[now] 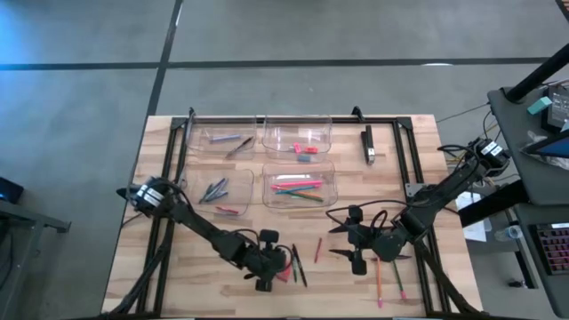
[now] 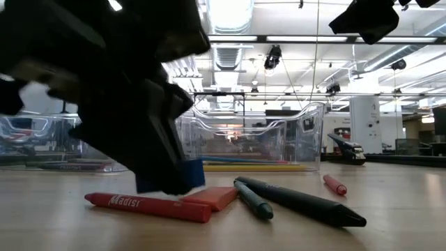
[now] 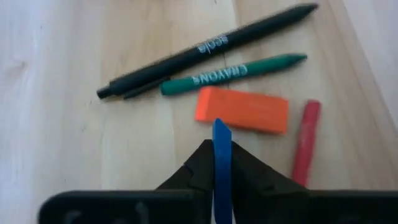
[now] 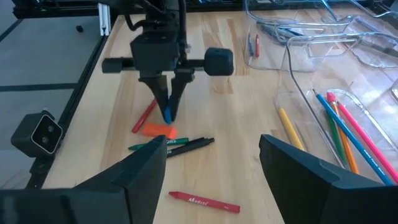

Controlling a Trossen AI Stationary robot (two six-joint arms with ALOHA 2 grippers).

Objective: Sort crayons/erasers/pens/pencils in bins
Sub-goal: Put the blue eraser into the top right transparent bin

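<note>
Left gripper pointing down, pinching blue eraser, just above table

4 bins sit at the table's far side; loose sticks lie nearer.

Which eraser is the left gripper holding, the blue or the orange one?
The blue eraser, pinched on edge between the left gripper fingers. The orange eraser lies flat on the table, untouched.

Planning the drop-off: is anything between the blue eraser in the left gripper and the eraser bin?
Yes, the pencil bin. The left gripper holds the blue eraser above the table; the eraser bin sits beyond the pencil bin, both open-topped, so it must pass over that one.
</note>
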